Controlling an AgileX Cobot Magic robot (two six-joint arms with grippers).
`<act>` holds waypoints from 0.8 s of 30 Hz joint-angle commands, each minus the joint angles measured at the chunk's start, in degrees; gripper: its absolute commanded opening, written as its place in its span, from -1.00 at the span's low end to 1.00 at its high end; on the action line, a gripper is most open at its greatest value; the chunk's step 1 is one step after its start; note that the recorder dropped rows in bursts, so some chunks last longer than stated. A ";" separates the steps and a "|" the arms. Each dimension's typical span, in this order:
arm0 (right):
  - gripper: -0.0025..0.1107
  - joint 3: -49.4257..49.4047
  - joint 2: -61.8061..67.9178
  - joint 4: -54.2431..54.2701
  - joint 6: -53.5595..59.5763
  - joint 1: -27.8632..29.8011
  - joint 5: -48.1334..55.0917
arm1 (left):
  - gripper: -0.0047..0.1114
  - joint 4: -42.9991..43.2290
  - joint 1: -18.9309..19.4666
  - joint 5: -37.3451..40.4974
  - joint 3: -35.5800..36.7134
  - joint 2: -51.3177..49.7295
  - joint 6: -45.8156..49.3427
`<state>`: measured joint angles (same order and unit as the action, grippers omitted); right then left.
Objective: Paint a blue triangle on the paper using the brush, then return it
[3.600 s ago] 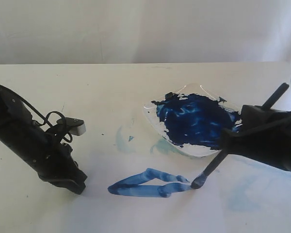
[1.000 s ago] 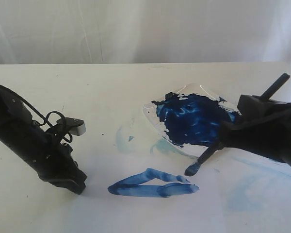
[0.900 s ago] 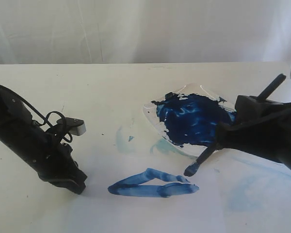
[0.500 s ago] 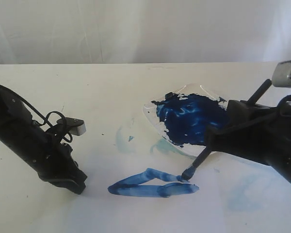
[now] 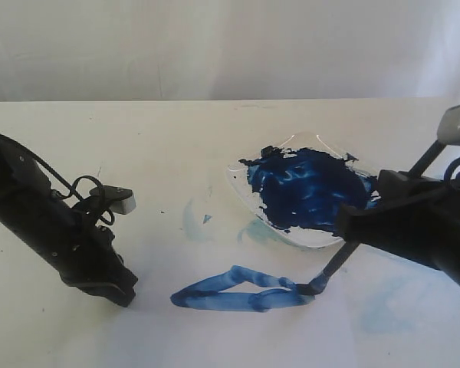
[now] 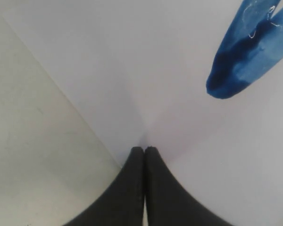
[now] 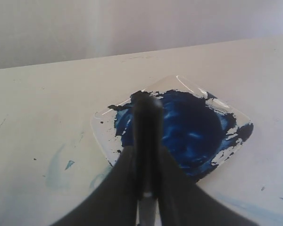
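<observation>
The blue triangle (image 5: pixel 241 290) lies flat and elongated on the white paper (image 5: pixel 215 337), in front of the dish. My right gripper (image 5: pixel 354 228) is shut on the black handle of the brush (image 5: pixel 335 267). The brush slants down to the left, and its bristle tip touches the triangle's right corner. In the right wrist view the brush (image 7: pixel 147 136) stands between the fingers of the right gripper (image 7: pixel 147 157). My left gripper (image 5: pixel 113 290) is shut and empty, pressed on the paper (image 6: pixel 132 70) near its edge. The triangle's left corner (image 6: pixel 240 66) shows beyond the left gripper (image 6: pixel 144 149).
A clear square paint dish (image 5: pixel 241 178) smeared with dark navy paint sits behind the triangle, also seen as the dish (image 7: pixel 101 123) in the right wrist view. Faint pale-blue smears (image 5: pixel 193 222) mark the tabletop around the paper. The cream tabletop (image 6: pixel 33 155) borders the sheet.
The brush tip was lifted just off the paper near the dish. It has since come down and moved right onto the triangle's right corner. The left arm has not moved.
</observation>
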<state>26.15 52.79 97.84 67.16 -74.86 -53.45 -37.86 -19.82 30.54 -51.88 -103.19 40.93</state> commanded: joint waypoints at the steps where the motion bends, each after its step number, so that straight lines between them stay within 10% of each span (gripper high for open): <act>1: -0.96 -0.29 -0.27 1.55 1.84 0.02 -0.90 | -0.92 -0.64 -0.26 0.90 0.45 -0.20 -0.02; 24: -0.96 -0.29 -5.86 2.10 3.71 0.02 -1.04 | -0.92 -0.64 -0.26 0.90 0.45 -0.20 -0.02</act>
<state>26.15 48.15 100.40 70.02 -74.86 -53.99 -37.86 -19.82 30.54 -51.88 -103.19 40.93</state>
